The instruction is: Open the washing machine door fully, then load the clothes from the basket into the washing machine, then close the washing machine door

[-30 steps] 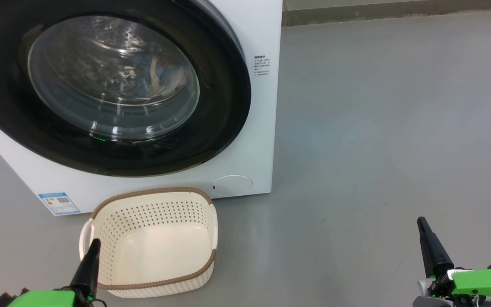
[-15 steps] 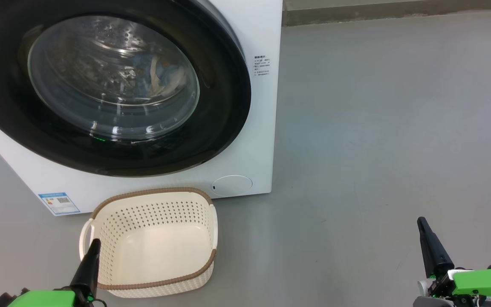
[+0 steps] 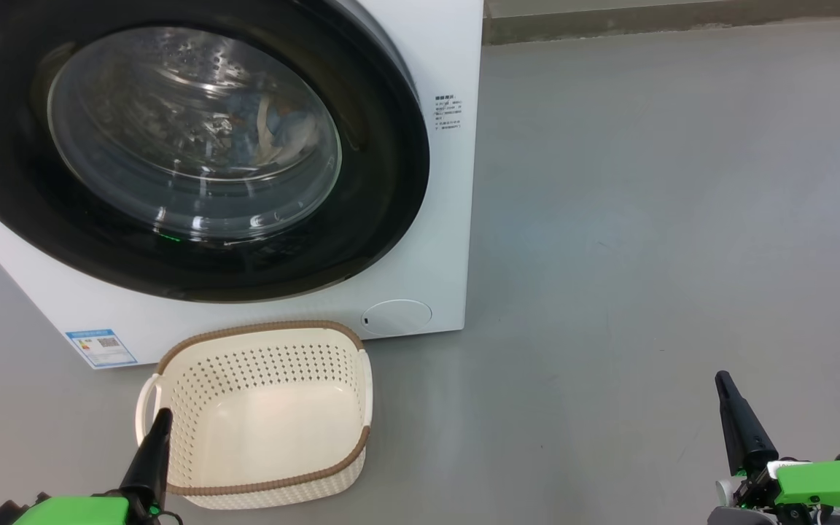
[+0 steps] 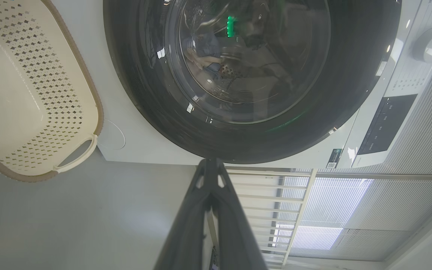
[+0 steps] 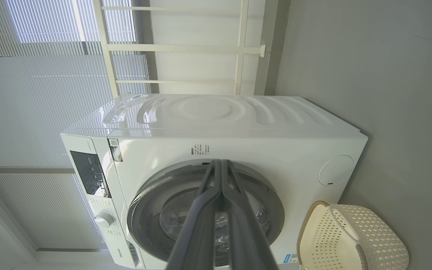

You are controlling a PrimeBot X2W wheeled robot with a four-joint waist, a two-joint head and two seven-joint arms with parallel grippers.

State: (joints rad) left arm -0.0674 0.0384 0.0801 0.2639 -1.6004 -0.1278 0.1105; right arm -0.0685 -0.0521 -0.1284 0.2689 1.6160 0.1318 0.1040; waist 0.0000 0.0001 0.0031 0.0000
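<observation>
The glossy black round washing machine door stands shut on the white boxy washing machine, with soft light blue clothes behind its glass. The cream perforated plastic basket sits empty just before the machine's front bottom edge. The left gripper and right gripper hang closed and empty. The door is likely rigid and slick, best taken at its rim.

Left gripper: long glossy blk finger, wide at base, tapering to a blunt tip, w/ a thin blk cable curl at its base. Behind it the left housing, bright grn, boxy, blk hardware at its edges.

Right gripper: same blk tapered shape. Right housing is grn w/ a slanted top, white tag at front, pale grey round part below.

In left wrist view the fingers are dk grey, matte, each w/ a small triangular cut-out nr the tip.
</observation>
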